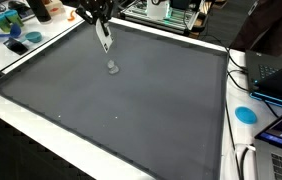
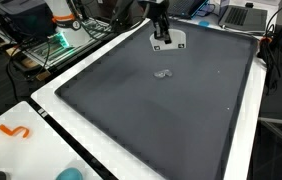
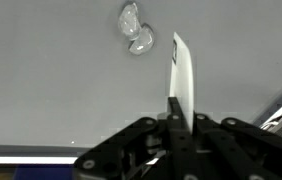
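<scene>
Gripper (image 3: 181,120) was found fully closed, its jaws pinched on the upper end of a broad white plate (image 3: 183,75). The plate hung from the jaws over a grey mat (image 1: 131,110). A small clear piece (image 3: 134,32) lay on the mat near the plate's free end, apart from it and not touched.

Assessment of the work in hand: the plate was held at one end only, so it would probably swing or twist if moved fast. Slow, level motion and an unchanged pinch seemed advisable. The clear piece looked light and hard to see against the mat, so the plate's tip would need to meet it low and square, or it might skid away.

Comparison of views: the wrist view showed the plate as a narrow blade and the clear piece as two rounded lobes side by side. It gave no sense of height. In both exterior views the plate (image 1: 104,38) (image 2: 169,42) hung tilted below the gripper (image 1: 100,20) (image 2: 159,30), with the clear piece (image 1: 112,67) (image 2: 162,73) a little beyond its tip. The tip did not touch the mat. An exterior view showed a blue disc (image 1: 245,114) and a laptop (image 1: 281,75) beside the mat; only an exterior view showed an orange piece (image 2: 16,131) on the white table (image 2: 41,150).
</scene>
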Controlling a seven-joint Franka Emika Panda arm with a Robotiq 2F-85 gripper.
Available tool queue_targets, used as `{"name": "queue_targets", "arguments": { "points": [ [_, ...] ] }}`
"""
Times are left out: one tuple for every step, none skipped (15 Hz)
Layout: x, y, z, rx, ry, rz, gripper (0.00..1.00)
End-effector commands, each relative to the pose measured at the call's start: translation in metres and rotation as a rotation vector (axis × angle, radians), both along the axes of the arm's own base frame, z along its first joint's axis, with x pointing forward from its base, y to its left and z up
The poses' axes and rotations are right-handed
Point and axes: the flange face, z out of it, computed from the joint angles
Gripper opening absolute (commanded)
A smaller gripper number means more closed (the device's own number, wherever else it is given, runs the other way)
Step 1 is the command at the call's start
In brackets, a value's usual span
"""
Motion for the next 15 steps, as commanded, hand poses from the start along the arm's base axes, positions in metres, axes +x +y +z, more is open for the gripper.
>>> {"name": "queue_targets", "arguments": {
  "points": [
    [-0.005, 0.009, 0.010, -0.058, -0.011, 0.055, 0.01],
    [-0.004, 0.013, 0.013, -0.078, -0.011, 0.075, 0.01],
    [-0.003, 0.017, 0.017, -0.096, -0.015, 0.100, 0.01],
    [-0.002, 0.021, 0.020, -0.120, -0.015, 0.126, 0.01],
    [-0.001, 0.026, 0.024, -0.140, -0.014, 0.154, 0.01],
    [0.000, 0.030, 0.027, -0.165, -0.014, 0.175, 0.01],
    [0.001, 0.035, 0.030, -0.186, -0.010, 0.188, 0.01],
    [0.002, 0.040, 0.033, -0.201, -0.013, 0.205, 0.01],
    [0.004, 0.045, 0.037, -0.222, -0.014, 0.218, 0.01],
    [0.005, 0.050, 0.041, -0.239, -0.013, 0.236, 0.01],
    [0.006, 0.054, 0.045, -0.253, -0.012, 0.251, 0.01],
    [0.007, 0.059, 0.049, -0.268, 0.002, 0.258, 0.01],
    [0.009, 0.064, 0.053, -0.281, 0.008, 0.268, 0.01],
    [0.010, 0.069, 0.057, -0.292, 0.024, 0.277, 0.01],
    [0.012, 0.073, 0.061, -0.302, 0.036, 0.286, 0.01]
  ]
}}
